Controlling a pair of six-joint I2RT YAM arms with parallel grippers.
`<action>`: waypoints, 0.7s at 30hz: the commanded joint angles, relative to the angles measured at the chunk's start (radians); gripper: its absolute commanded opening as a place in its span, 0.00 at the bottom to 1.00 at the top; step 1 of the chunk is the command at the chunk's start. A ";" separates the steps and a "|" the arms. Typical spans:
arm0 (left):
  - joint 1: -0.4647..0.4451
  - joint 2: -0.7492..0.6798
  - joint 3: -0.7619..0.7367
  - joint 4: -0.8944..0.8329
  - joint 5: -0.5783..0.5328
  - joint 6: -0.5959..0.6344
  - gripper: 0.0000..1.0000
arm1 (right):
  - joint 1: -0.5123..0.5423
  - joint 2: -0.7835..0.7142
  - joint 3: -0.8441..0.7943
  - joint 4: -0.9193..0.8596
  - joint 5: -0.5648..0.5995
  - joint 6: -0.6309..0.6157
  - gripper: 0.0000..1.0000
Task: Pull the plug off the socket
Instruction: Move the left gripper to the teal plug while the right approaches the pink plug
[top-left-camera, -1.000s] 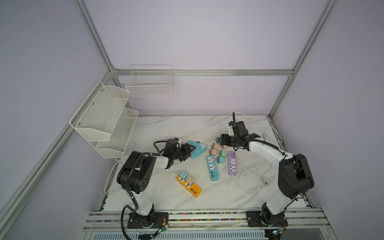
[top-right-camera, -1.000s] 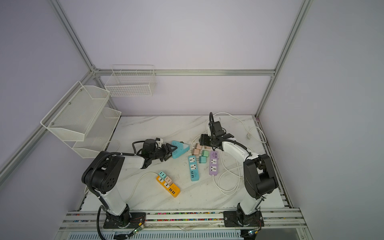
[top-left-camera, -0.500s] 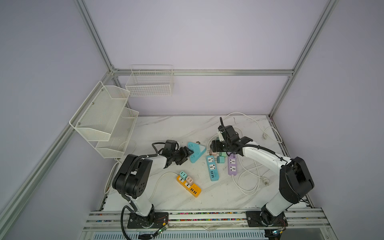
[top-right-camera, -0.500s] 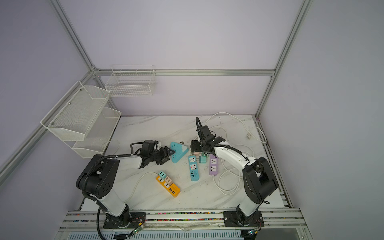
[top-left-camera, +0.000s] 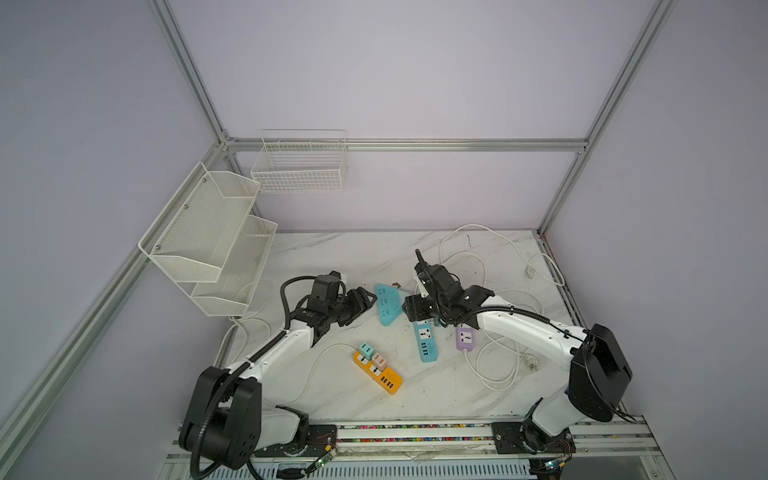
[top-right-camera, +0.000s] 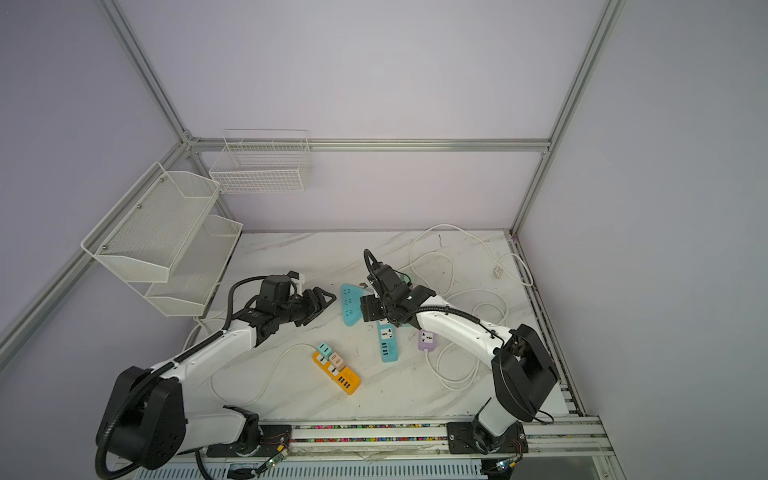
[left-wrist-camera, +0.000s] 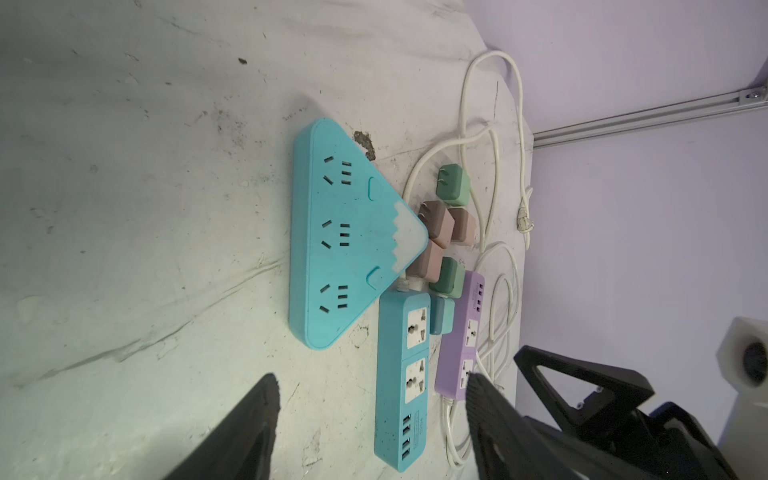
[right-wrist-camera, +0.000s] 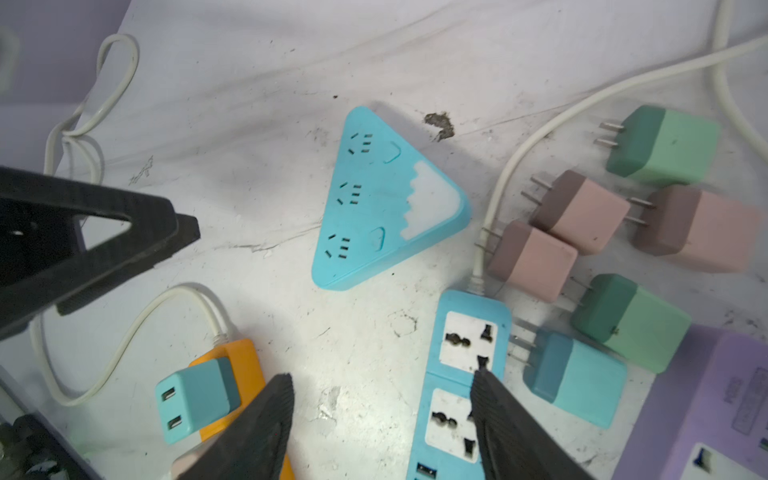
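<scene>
Both grippers apart, holding nothing. Left gripper (left-wrist-camera: 372, 378) hovering just left of empty triangular socket (top-left-camera: 388, 305); right gripper (right-wrist-camera: 381, 374) hovering above far end of blue strip (top-left-camera: 426, 338).

We are reading teal plug (top-left-camera: 366, 350) and pink plug (top-left-camera: 379, 361) as the job: both seated in orange strip (top-left-camera: 377, 372), near-centre of counter (top-left-camera: 332, 257).

We are advising: one gripper pinning strip, other closing across plug sides, pulling straight up.

Bare counter opening left of strip. Cords (top-left-camera: 494, 374) and loose plugs (right-wrist-camera: 582, 212) crowding right.

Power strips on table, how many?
4. Triangular teal strip mid-table; blue strip by its front corner; purple strip next to that; orange strip nearest the front. None looks hidden.
</scene>
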 joint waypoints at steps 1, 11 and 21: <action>0.006 -0.105 0.004 -0.164 -0.054 0.056 0.70 | 0.066 -0.035 -0.041 -0.005 0.053 0.045 0.70; 0.002 -0.404 -0.107 -0.413 -0.100 0.071 0.64 | 0.300 -0.023 -0.111 0.064 0.139 0.112 0.70; 0.001 -0.586 -0.266 -0.472 -0.070 0.005 0.60 | 0.457 0.021 -0.181 0.165 0.205 0.144 0.70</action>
